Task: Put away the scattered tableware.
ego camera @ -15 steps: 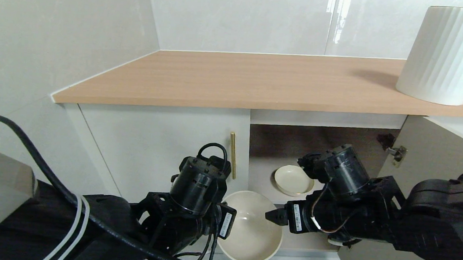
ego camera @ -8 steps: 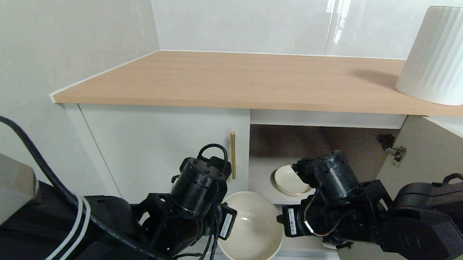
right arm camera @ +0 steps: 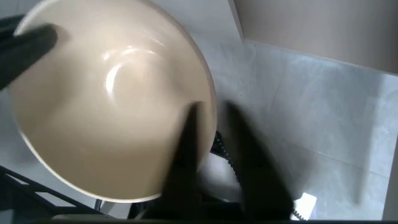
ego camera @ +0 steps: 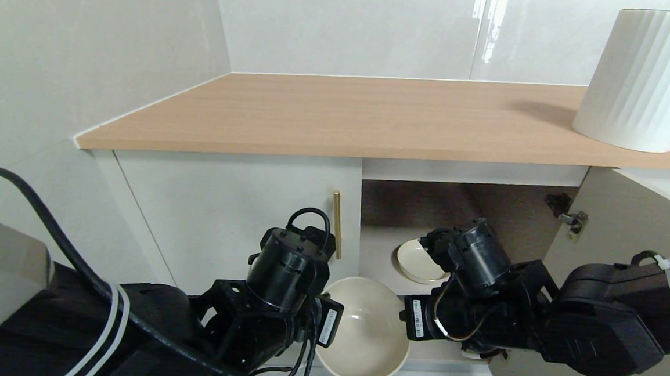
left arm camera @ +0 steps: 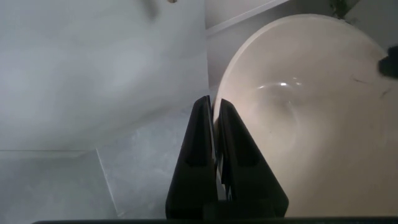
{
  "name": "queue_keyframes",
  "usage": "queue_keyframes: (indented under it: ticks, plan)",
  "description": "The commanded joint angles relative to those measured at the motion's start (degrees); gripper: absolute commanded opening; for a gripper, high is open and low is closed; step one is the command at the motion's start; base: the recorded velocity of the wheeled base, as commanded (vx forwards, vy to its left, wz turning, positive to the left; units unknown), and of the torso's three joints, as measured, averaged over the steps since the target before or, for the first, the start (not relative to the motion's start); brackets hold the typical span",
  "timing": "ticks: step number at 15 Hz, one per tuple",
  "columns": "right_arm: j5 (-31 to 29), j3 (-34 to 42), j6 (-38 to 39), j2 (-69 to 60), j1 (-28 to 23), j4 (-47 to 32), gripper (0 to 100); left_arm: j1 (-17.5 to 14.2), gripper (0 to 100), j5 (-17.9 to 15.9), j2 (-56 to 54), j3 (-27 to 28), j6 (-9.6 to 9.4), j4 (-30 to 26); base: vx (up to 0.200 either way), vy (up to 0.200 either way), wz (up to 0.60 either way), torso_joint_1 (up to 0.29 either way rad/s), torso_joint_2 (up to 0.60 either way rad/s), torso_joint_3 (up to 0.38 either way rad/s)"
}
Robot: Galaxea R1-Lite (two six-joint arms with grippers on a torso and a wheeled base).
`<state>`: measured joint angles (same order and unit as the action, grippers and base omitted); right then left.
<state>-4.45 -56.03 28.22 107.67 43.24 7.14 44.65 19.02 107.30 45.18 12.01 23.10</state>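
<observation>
Open cabinet (ego camera: 405,204), bowl (left arm camera: 298,118) rim between left fingers (left arm camera: 200,140)

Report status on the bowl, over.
Left gripper shut on bowl rim. Right gripper nearly closed, fingers astride the opposite rim. Small plate on the shelf of the open cabinet, beyond the bowl.

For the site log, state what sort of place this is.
Most likely a home kitchen: a wooden counter against glossy tiled walls, a white cabinet under it with one door open, and a plate on its shelf, with a bowl just outside.
</observation>
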Motion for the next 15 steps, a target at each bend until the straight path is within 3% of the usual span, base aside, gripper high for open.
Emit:
queue_keyframes:
  ticks: [1,10,11,15]
  plan:
    - [0.1,0.0,0.1,-1.5,0.0,0.1,100,0.0,0,0.1,0.0,0.0,0.03,0.0,0.000,0.000,0.00,0.000,0.00,0.000]
    - [0.0,0.0,0.1,2.9,0.0,2.5,100,0.1,0,0.1,-1.9,-0.1,0.03,0.0,0.000,0.000,0.00,0.000,0.00,0.000]
    - [0.0,0.0,0.1,2.9,0.0,2.5,0,0.1,0,0.1,-1.8,-0.2,0.03,0.0,0.000,0.000,0.00,0.000,0.00,0.000]
    - [-0.2,0.0,0.6,2.2,0.0,2.6,0,0.2,0,0.1,-0.1,-0.3,0.03,0.0,0.000,0.000,0.00,0.000,0.00,0.000]
